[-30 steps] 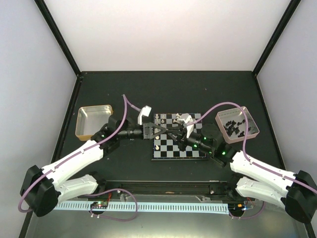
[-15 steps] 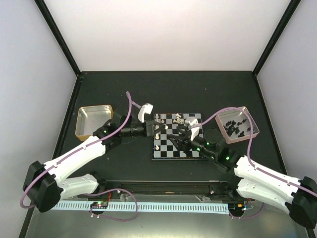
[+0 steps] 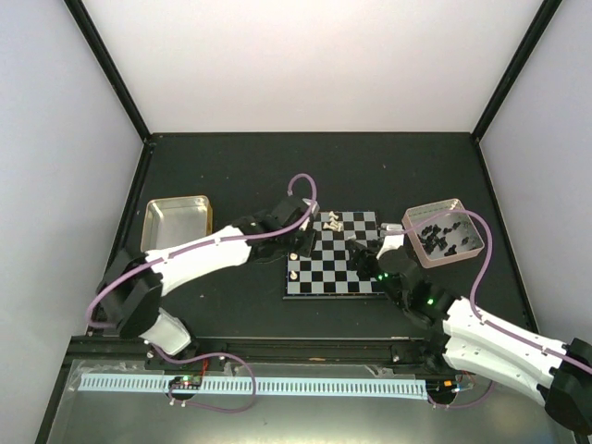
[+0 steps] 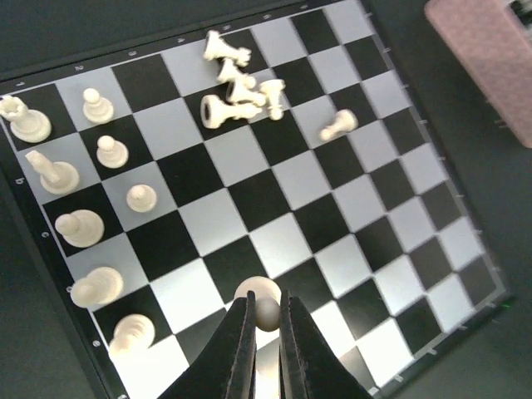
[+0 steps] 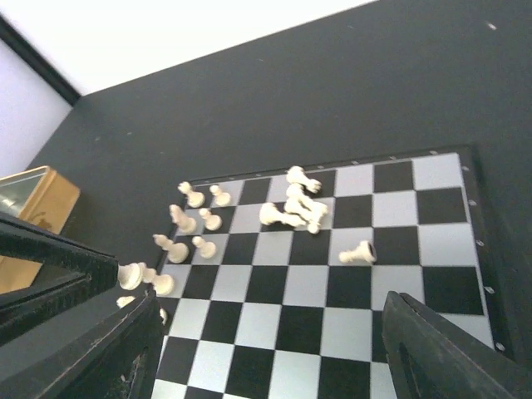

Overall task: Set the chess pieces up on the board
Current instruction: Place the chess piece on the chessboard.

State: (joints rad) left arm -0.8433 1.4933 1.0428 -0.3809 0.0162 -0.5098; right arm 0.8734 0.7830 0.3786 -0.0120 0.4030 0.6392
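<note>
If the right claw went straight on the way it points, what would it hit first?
Most likely the dark table top beyond the board's far edge: the open right gripper slants only a little downward, out over the board. Depth is hard to judge from here.

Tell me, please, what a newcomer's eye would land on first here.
The chessboard mid-table draws the eye, with a heap of toppled white pieces near its far edge and upright ones lined along its left side. The left arm's fingers pinch one white piece at the board.
</note>
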